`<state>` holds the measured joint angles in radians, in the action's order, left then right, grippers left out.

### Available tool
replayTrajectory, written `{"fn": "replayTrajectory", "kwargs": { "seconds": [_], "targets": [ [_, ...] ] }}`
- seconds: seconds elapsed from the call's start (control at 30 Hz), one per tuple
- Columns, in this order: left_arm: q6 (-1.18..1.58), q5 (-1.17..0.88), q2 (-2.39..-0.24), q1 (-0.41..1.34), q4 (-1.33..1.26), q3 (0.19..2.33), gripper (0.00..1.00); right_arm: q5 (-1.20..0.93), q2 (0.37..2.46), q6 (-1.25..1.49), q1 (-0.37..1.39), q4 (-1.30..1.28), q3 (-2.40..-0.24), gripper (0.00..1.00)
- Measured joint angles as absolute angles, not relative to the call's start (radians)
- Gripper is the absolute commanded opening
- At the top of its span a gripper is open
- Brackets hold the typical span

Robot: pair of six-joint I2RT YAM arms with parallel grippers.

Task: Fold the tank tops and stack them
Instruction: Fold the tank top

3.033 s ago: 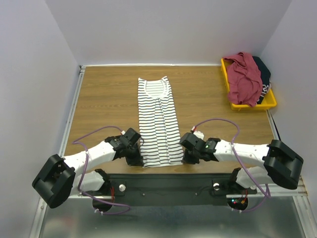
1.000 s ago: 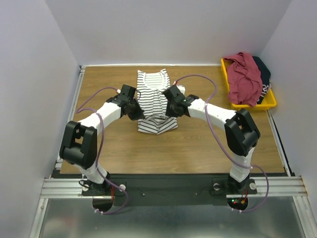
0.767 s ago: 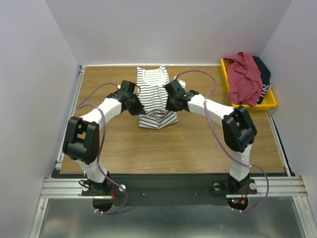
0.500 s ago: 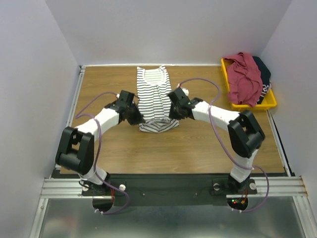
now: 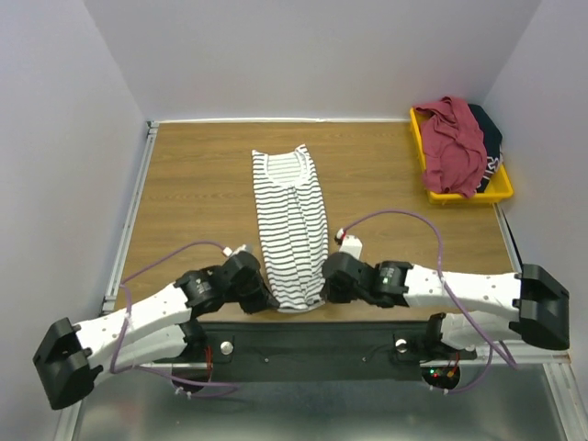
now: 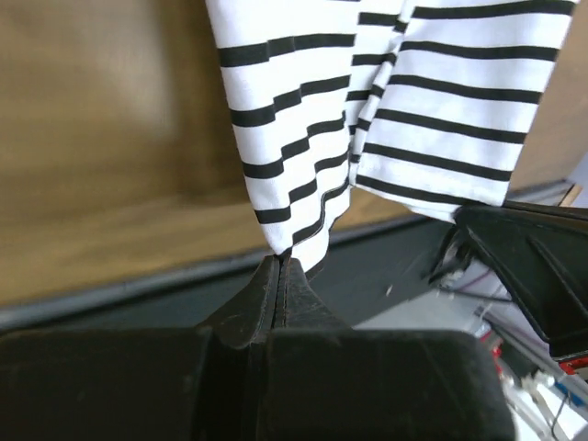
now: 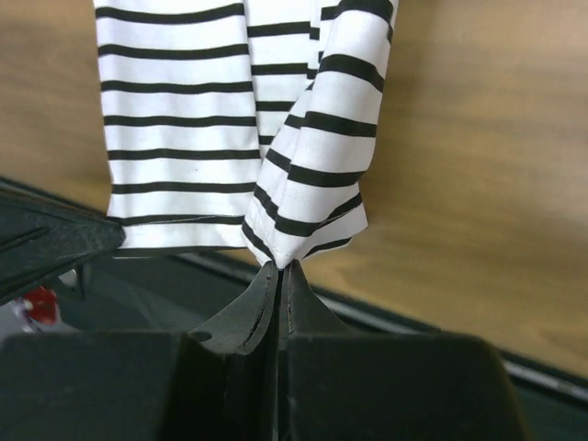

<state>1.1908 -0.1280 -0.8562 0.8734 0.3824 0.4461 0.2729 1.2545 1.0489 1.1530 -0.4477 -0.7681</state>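
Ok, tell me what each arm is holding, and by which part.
The striped tank top: the left jaws are shut on its near-left hem corner, the right jaws on its near-right hem corner.

A wood-grain desk (image 5: 202, 184) fills the floor of a plain enclosure, with pale lavender-grey walls (image 5: 312, 55) at the back and both sides. A light metal rail (image 5: 131, 202) edges it. The light is soft and even.

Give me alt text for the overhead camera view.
A white, black-striped tank top lies stretched lengthwise on the wooden table, its near hem corners pinched by the left gripper and right gripper. A yellow bin at the far right holds a maroon top and a dark top.
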Motion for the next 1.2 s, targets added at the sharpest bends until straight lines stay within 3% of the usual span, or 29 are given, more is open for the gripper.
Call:
{"fn": "replayTrajectory", "kwargs": {
  "seconds": [0.17, 0.33, 0.53, 0.7, 0.87, 1.2],
  "targets": [
    [1.406, -0.066, -0.722, 1.131, 0.477, 0.422, 0.0, 0.345, 1.191, 1.212, 1.346, -0.527, -0.738, 0.0],
    [1.507, 0.028, -0.712, 1.194, 0.549, 0.482, 0.0, 0.422, 1.182, 1.273, 1.385, -0.593, -0.78, 0.01],
    [1.401, 0.043, -0.73, 0.917, 0.528, 0.565, 0.0, 0.469, 1.272, 1.196, 1.26, -0.612, -0.928, 0.01],
    [1.205, -0.004, -0.896, 0.671, 0.478, 0.662, 0.0, 0.482, 1.378, 1.072, 1.127, -0.598, -1.042, 0.01],
    [1.061, -0.063, -1.084, 0.551, 0.405, 0.747, 0.0, 0.466, 1.473, 0.966, 1.016, -0.56, -1.088, 0.01],
    [0.942, -0.124, -1.22, 0.413, 0.31, 0.786, 0.0, 0.423, 1.631, 0.829, 0.876, -0.471, -1.182, 0.0]
  ]
}}
